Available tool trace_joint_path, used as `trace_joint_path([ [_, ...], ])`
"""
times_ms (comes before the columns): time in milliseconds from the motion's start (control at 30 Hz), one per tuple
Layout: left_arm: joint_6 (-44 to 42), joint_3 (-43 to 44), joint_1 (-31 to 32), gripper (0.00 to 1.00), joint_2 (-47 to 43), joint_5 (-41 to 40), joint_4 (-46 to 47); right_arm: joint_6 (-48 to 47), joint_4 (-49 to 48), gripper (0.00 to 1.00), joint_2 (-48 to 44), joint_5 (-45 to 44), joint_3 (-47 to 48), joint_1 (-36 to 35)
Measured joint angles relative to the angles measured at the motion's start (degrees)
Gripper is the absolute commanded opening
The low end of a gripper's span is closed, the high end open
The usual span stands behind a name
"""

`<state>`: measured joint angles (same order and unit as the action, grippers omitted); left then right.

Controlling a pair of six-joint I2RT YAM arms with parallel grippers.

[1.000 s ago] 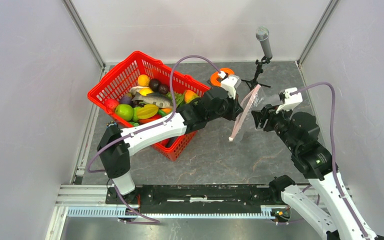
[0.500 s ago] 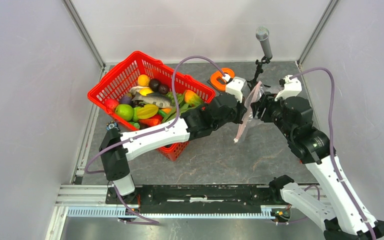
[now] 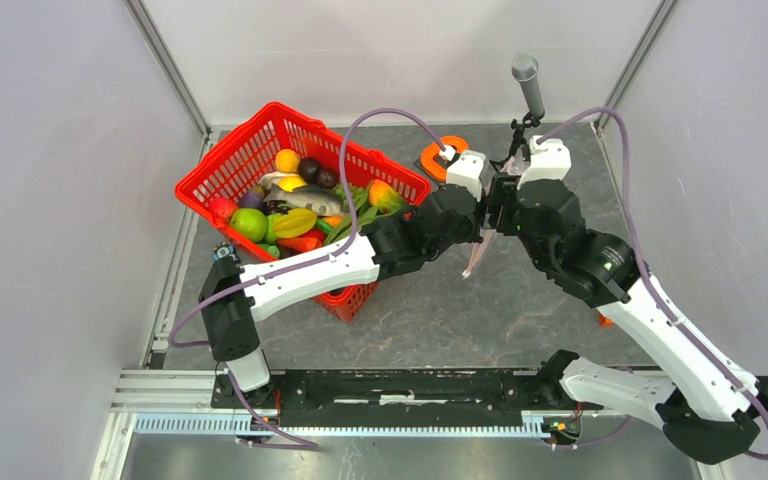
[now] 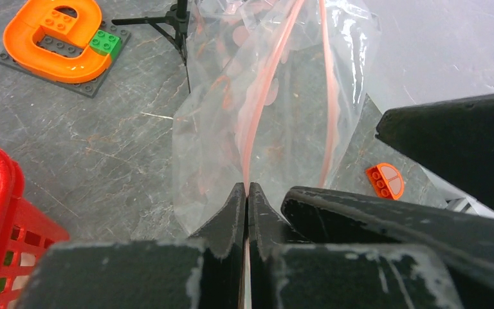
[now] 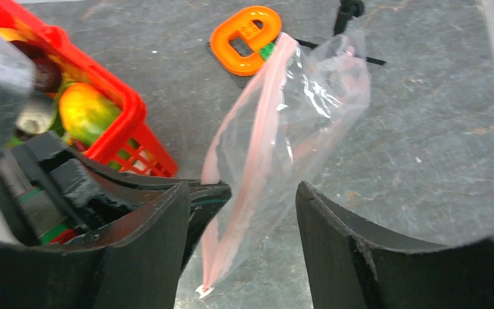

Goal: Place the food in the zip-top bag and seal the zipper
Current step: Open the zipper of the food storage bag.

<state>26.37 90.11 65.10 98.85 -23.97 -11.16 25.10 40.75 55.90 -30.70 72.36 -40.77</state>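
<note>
Left gripper [image 4: 246, 192] is clenched on the bag's [image 4: 283, 96] zipper [image 4: 255, 122], and the bag hangs mid-table, right of the basket [image 3: 250, 150]. Right gripper [image 5: 241, 206], jaws released, straddles it. Food [image 3: 290, 215] sits in the basket, with the mic stand [image 3: 528, 90] and orange block [image 4: 54, 35] just beyond.

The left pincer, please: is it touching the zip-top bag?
Touching. The left wrist view shows the left pincer shut on the zipper of the zip-top bag, with no gap.

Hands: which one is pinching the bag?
The left hand, shut on the zip-top bag's zipper; the right hand stands open with the bag between its fingers.
</note>
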Motion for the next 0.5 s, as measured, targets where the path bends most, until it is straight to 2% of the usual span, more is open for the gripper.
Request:
trace_joint_path([
  [233,0.0,0.0,-0.1,0.02,0.0,-0.2,-0.3,3.6,3.0,0.54,2.6,-13.0,-1.0,-5.5],
  [367,0.0,0.0,-0.1,0.02,0.0,-0.2,-0.3,4.7,3.1,0.47,2.4,-15.7,-3.0,-5.8],
  [500,0.0,-0.1,-0.1,0.02,0.0,-0.6,-0.3,5.3,2.6,0.32,1.5,-16.4,-5.3,-5.7],
])
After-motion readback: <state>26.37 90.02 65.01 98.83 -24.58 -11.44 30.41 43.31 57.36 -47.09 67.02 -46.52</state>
